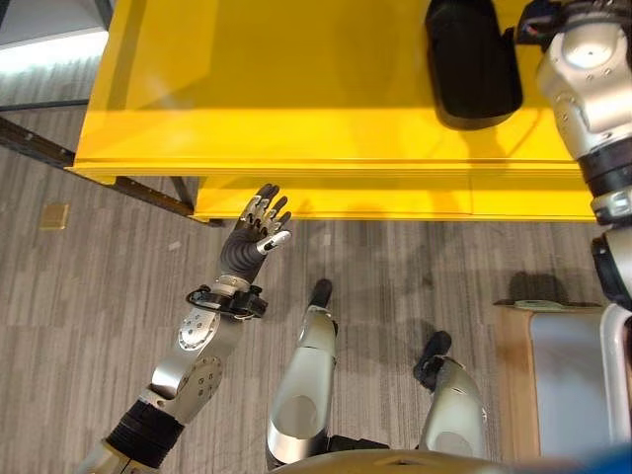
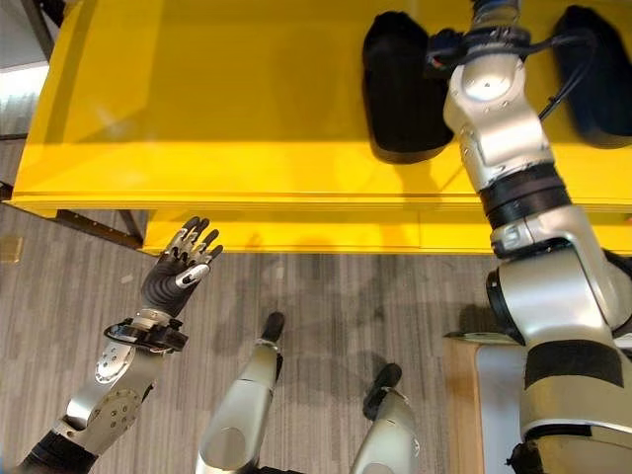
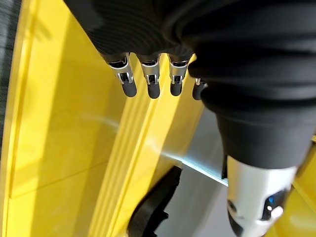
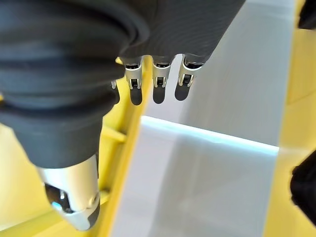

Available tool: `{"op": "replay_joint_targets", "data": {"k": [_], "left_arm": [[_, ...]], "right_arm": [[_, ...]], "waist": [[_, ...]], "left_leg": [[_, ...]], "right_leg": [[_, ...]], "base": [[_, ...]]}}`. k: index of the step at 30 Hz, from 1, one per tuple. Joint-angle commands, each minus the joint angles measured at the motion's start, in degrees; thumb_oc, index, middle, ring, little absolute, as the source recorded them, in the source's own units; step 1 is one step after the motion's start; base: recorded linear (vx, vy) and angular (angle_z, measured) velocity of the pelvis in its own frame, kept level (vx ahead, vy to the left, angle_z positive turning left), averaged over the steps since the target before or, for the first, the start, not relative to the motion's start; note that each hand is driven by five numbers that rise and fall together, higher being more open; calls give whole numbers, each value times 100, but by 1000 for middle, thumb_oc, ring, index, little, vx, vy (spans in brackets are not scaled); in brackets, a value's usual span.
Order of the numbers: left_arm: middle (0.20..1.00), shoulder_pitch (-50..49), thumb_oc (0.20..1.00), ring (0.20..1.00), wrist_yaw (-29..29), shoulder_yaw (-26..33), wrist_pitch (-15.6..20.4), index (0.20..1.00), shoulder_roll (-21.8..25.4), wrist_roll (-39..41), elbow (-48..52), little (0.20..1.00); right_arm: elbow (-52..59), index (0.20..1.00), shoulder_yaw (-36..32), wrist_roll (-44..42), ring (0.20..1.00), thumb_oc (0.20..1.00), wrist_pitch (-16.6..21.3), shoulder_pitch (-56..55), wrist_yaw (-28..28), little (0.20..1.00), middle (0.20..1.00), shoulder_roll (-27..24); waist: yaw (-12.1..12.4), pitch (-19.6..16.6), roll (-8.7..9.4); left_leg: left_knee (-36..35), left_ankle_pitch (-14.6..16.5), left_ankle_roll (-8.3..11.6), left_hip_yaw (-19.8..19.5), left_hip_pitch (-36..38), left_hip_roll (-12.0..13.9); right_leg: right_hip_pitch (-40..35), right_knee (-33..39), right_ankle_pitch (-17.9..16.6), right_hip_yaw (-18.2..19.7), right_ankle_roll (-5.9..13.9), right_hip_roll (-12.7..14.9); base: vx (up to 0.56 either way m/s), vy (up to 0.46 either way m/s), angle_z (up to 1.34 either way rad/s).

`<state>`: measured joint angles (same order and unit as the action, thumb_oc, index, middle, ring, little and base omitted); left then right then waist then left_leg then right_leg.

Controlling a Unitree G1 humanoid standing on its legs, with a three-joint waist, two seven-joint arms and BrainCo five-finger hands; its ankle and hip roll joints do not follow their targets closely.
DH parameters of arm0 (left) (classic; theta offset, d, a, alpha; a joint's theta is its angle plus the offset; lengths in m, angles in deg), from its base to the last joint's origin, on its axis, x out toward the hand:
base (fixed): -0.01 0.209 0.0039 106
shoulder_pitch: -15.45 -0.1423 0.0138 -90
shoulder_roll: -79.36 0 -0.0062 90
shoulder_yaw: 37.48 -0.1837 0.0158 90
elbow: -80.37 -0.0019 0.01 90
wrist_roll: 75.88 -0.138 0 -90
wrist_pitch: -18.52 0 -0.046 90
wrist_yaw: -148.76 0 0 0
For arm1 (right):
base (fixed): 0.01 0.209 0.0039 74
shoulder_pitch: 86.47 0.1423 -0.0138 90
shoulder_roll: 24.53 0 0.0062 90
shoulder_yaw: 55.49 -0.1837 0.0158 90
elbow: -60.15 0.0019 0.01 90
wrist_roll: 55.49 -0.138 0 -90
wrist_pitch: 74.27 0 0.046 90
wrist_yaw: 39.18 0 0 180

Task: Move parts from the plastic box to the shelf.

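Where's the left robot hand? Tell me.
The left robot hand hangs open over the floor, just before the yellow shelf edge, on the left of both eye views.

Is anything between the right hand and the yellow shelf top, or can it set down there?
Nothing visible blocks it. The right hand hangs open and empty over the yellow shelf. Two black parts already lie there, either side of the arm.

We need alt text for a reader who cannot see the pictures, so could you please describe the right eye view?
The right arm reaches up over the yellow shelf, between two black parts lying on it, its hand hidden past the view's top edge. The left hand hangs open and empty above the grey floor, just in front of the shelf's edge.
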<state>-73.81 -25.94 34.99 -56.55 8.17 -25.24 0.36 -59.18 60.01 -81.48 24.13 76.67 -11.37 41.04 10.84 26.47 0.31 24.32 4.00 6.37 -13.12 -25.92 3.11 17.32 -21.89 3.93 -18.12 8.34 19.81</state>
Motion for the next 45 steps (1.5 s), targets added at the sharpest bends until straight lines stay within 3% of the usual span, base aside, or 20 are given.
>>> {"op": "replay_joint_targets", "data": {"k": [1, 6, 10, 13, 17, 20, 22, 24, 30, 39, 45], "left_arm": [[1000, -217, 1000, 1000, -91, 240, 96, 1000, 135, 6, 160, 1000], [1000, -459, 1000, 1000, -211, 374, -52, 1000, 29, -91, 60, 1000], [1000, -625, 1000, 1000, -327, 581, -143, 1000, -101, -319, -37, 1000], [1000, -863, 1000, 1000, -443, 772, -270, 1000, -327, -639, -148, 1000], [1000, -995, 1000, 1000, -473, 879, -310, 1000, -368, -820, -186, 1000], [1000, -1136, 1000, 1000, -447, 1034, -276, 1000, -424, -1066, -250, 1000], [1000, -1140, 1000, 1000, -440, 1052, -266, 1000, -420, -1144, -299, 1000], [1000, -1150, 1000, 1000, -414, 1083, -240, 1000, -434, -1254, -369, 1000], [1000, -1026, 1000, 1000, -438, 942, -220, 1000, -428, -1330, -483, 1000], [1000, -620, 1000, 1000, -346, 579, -126, 1000, -492, -1332, -470, 1000], [1000, -570, 1000, 1000, -281, 600, -120, 1000, -537, -1326, -380, 1000]], "right_arm": [[466, 1000, -452, 548, 1000, 1000, 245, -339, -52, 1000, 1000, -5], [1573, 1000, -1020, 1118, 1000, 1000, 202, -2081, -424, 1000, 1000, 221], [2292, 1000, -1369, 2025, 1000, 1000, 73, -3478, -813, 1000, 1000, 82], [3219, 1000, -1979, 3183, 1000, 1000, -45, -5107, -1242, 1000, 1000, -138], [3710, 1000, -2361, 3761, 1000, 1000, -57, -5933, -1446, 1000, 1000, -256], [3759, 1000, -2455, 4912, 1000, 1000, -46, -6503, -1443, 1000, 1000, -520], [3553, 1000, -2320, 5274, 1000, 1000, -128, -6564, -1517, 1000, 1000, -596], [3171, 1000, -2049, 6254, 1000, 1000, -234, -6576, -1385, 1000, 1000, -831], [2516, 1000, -1145, 7011, 1000, 1000, -307, -6055, -1547, 1000, 1000, -841], [1025, 1000, 812, 7563, 1000, 1000, -583, -4239, -1700, 1000, 1000, 4], [1081, 1000, 1015, 7531, 1000, 1000, -665, -3766, -1681, 1000, 1000, 347]], "waist": [[1, -133, 145], [-137, -357, 278], [-255, -514, 374], [-400, -655, 434], [-486, -714, 444], [-564, -688, 455], [-578, -654, 457], [-561, -600, 463], [-539, -568, 471], [-424, -530, 496], [-391, -489, 522]], "left_leg": [[-62, 5, -202, 174, -46, 95], [-223, -20, -178, 274, 313, 264], [-267, 32, -146, 314, 519, 389], [-238, 103, -128, 298, 617, 443], [-237, 93, -132, 278, 608, 459], [-202, 143, -132, 327, 639, 507], [-200, 151, -144, 341, 656, 527], [-188, 162, -153, 368, 659, 541], [-187, 157, -151, 379, 625, 549], [-183, 184, -154, 444, 589, 528], [-189, 185, -168, 454, 535, 494]], "right_leg": [[-551, -449, 757, -61, -245, -250], [-863, -135, 658, -27, -201, -345], [-1074, -21, 686, -35, -163, -392], [-1212, -22, 733, -55, -138, -384], [-1205, -27, 716, -65, -124, -391], [-1177, -68, 710, 16, -89, -408], [-1152, -87, 702, 62, -84, -424], [-1124, -92, 684, 114, -72, -436], [-1102, -71, 666, 117, -71, -424], [-1022, -58, 580, 207, -74, -411], [-984, -44, 546, 217, -81, -407]], "base": [[-19, -10, -8], [0, -19, -19], [33, -41, -16], [41, -32, -11], [4, -7, -2], [4, 0, 1], [-4, -2, -5], [-7, 2, -5], [0, 0, 0], [-2, 4, -3], [0, 0, -1]]}}
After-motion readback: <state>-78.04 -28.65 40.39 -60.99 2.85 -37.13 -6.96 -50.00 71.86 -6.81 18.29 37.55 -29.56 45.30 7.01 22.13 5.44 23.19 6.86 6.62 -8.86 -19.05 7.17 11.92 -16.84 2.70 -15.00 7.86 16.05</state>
